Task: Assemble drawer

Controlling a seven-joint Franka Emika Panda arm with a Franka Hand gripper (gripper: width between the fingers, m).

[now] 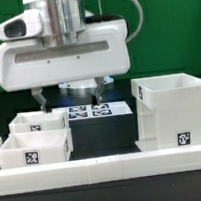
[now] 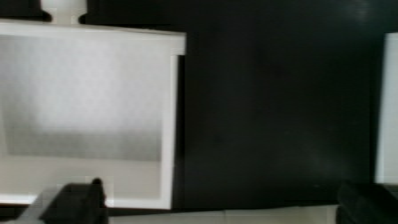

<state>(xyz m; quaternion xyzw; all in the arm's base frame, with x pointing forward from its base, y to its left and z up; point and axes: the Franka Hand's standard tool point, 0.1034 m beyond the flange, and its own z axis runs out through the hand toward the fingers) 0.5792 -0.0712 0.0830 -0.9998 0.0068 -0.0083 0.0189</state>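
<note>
My gripper [image 1: 70, 95] hangs open and empty above the black table, between the parts. A large white open drawer housing [image 1: 172, 109] stands at the exterior view's right. Two small white drawer trays stand at the exterior view's left, one in front [image 1: 35, 146] and one behind [image 1: 40, 122]. In the wrist view my gripper [image 2: 221, 205] is spread wide, with one dark fingertip [image 2: 75, 200] over the corner of a white tray [image 2: 89, 110] that has a small knob [image 2: 64, 10]. The housing's edge [image 2: 390, 110] shows at the right side.
The marker board [image 1: 88, 112] lies on the table under the gripper, behind the parts. A white rail [image 1: 106, 170] runs along the table's front edge. Bare black table [image 2: 267, 100] lies between the tray and the housing.
</note>
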